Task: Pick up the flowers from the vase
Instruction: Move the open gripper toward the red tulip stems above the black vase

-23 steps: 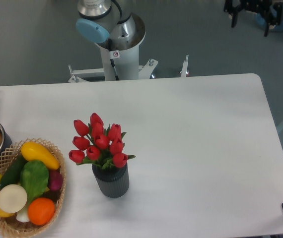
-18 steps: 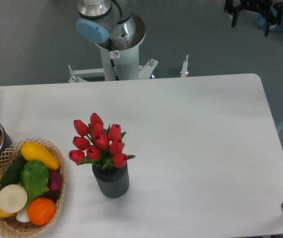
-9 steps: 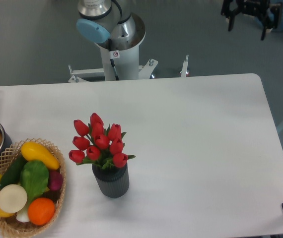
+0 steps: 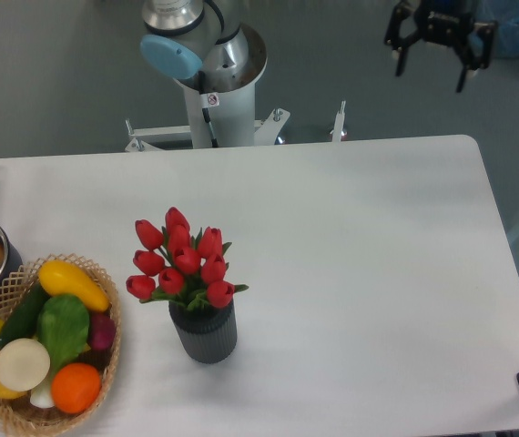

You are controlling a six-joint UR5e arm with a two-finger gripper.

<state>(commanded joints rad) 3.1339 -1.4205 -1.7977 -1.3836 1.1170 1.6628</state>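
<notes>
Red tulips point(image 4: 181, 261) upright in ribbed grey vase point(image 4: 204, 332) on table point(image 4: 360, 237); gripper point(image 4: 431, 66) well apart beyond far edge, fingers spread, empty.

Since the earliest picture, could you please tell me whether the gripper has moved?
Yes. The gripper has shifted left and down in the view, toward the table's far right corner, with its fingers apart. The red tulips are untouched.

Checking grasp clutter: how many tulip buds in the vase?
10 visible, clustered above the vase: three on the left edge, four down the middle, three on the right. The flowers overlap, so more may be hidden.
</notes>
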